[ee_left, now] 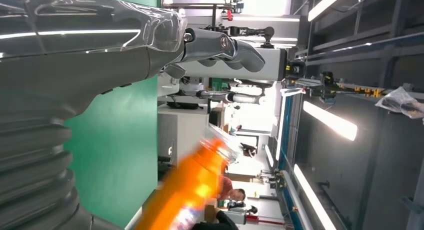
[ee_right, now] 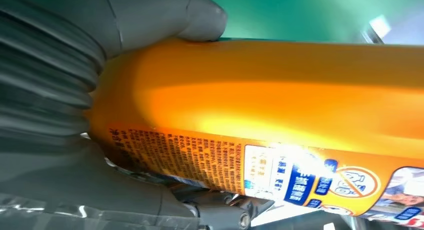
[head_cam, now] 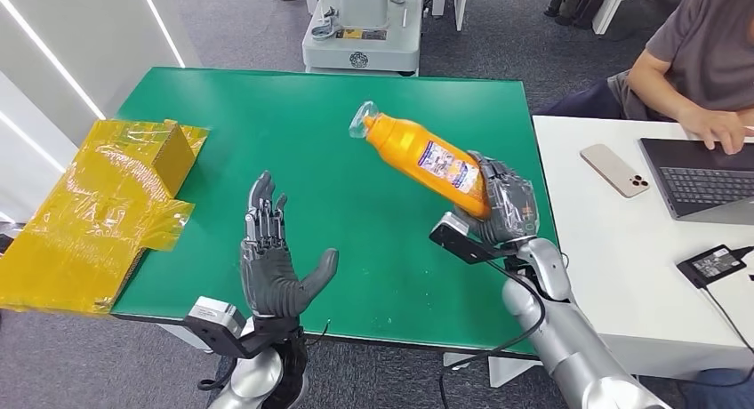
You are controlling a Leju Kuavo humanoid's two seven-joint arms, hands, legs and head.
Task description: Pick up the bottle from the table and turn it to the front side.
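Note:
An orange bottle point(head_cam: 422, 154) with a clear cap and a printed label is lifted above the green table point(head_cam: 267, 133), tilted with its cap toward the far left. My right hand point(head_cam: 507, 203) grips its base end. Close up, the bottle point(ee_right: 260, 105) has the thumb point(ee_right: 165, 15) pressed on its side and the label text facing the camera. My left hand point(head_cam: 271, 258) is raised over the near part of the table, upright with fingers spread, holding nothing. From the left wrist, my left hand point(ee_left: 90, 45) stands in front of the blurred bottle point(ee_left: 192, 190).
Yellow taped cardboard point(head_cam: 98, 209) lies over the table's left edge. A white desk point(head_cam: 622, 267) on the right carries a phone point(head_cam: 613, 170), a laptop point(head_cam: 702, 178) and a charger point(head_cam: 716, 263); a person point(head_cam: 693, 62) sits there typing. A machine base point(head_cam: 360, 36) stands beyond the table.

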